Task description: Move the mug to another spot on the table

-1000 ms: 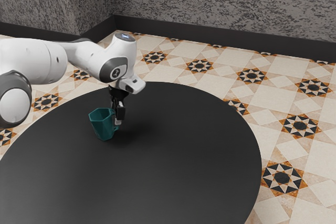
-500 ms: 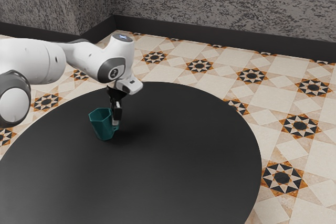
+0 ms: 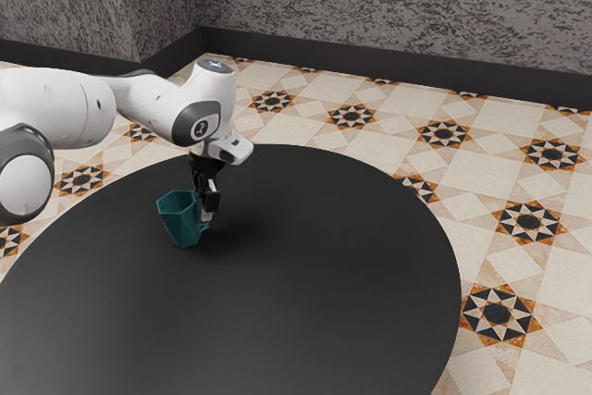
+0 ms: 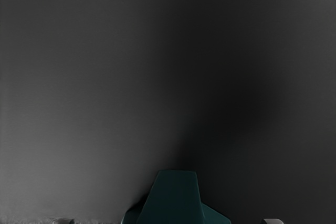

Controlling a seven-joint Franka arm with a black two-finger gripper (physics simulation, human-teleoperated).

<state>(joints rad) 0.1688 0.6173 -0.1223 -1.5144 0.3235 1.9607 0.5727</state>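
**Mug upright well inside the table's rim, gripper down at its side**

Mug [image 3: 178, 217] first: teal, faceted, standing on the round black table [image 3: 314, 275], a little left of and behind the table's middle in the exterior view, well in from its rim. Mouth points straight up, so the long axis runs vertical, square to the table top, with no lean that I can make out. The open mouth shows as a dark hollow behind an angular lip.

Now the gripper [image 3: 209, 203]. It hangs straight down over the table from the white arm [image 3: 139, 108], right against the side of the mug that faces the table's middle. Is it clamped on the mug or loose? Black against black table, and I cannot tell.

Over to the wrist view: the mug [image 4: 175, 198] sits directly under the hand as a teal wedge, narrowing away from the camera, with dark table top [image 4: 105, 77] spreading beyond it.

Around the table lies patterned tiled floor [image 3: 481, 154].
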